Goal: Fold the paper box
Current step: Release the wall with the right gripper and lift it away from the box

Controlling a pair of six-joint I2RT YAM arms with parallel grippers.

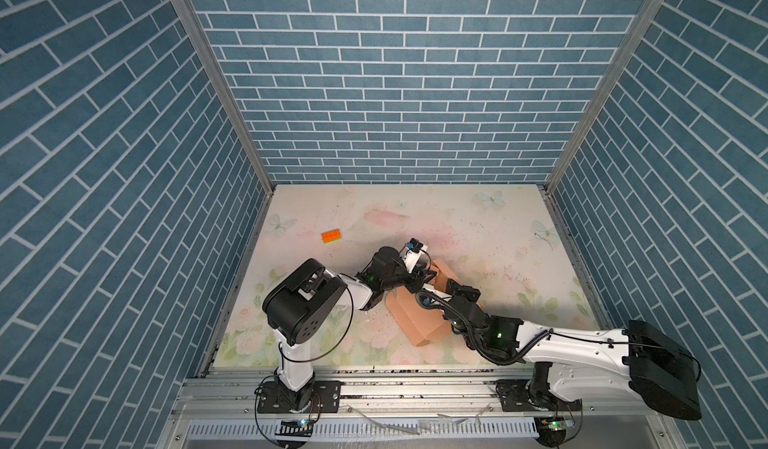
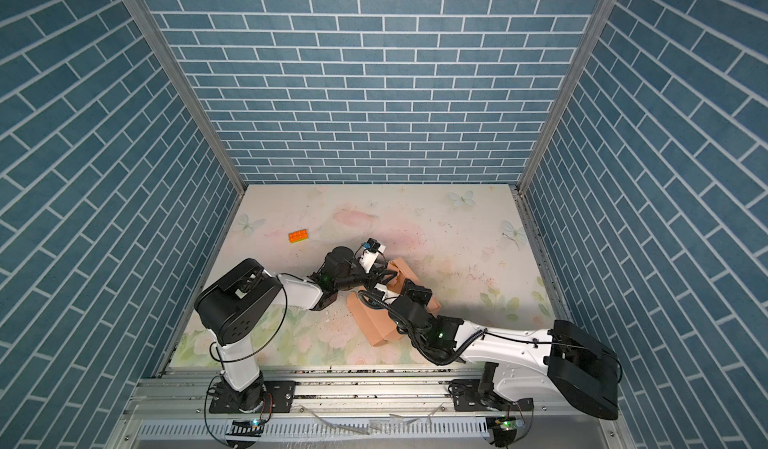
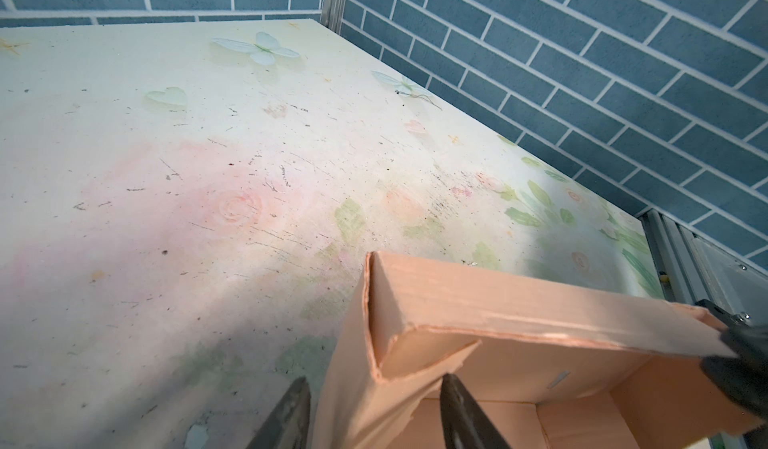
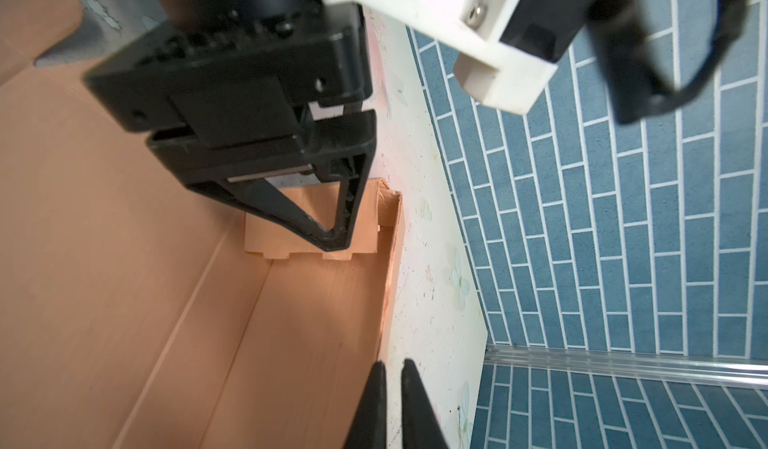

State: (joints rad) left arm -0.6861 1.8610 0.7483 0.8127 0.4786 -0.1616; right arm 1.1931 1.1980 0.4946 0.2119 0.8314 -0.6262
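The left pincer (image 3: 376,378) stands about half wide, one finger (image 3: 291,413) outside and the other inside the end corner of the box (image 3: 498,301). A thin strip shows between the outer finger and the cardboard, so I judge it is not clamping. The right pincer (image 4: 394,361) is almost closed, pinching the top edge of the long wall at its other end. This upright wall runs straight from the right pincer to the corner where the left pincer is, so the long axis of the box joins the two pincers. In both top views the box (image 1: 411,322) lies mid-surface (image 1: 478,226), partly under both arms. The coming move is probably to turn the corner flap inward. The left pincer is nearer to it, and the right needs only to hold the wall upright.
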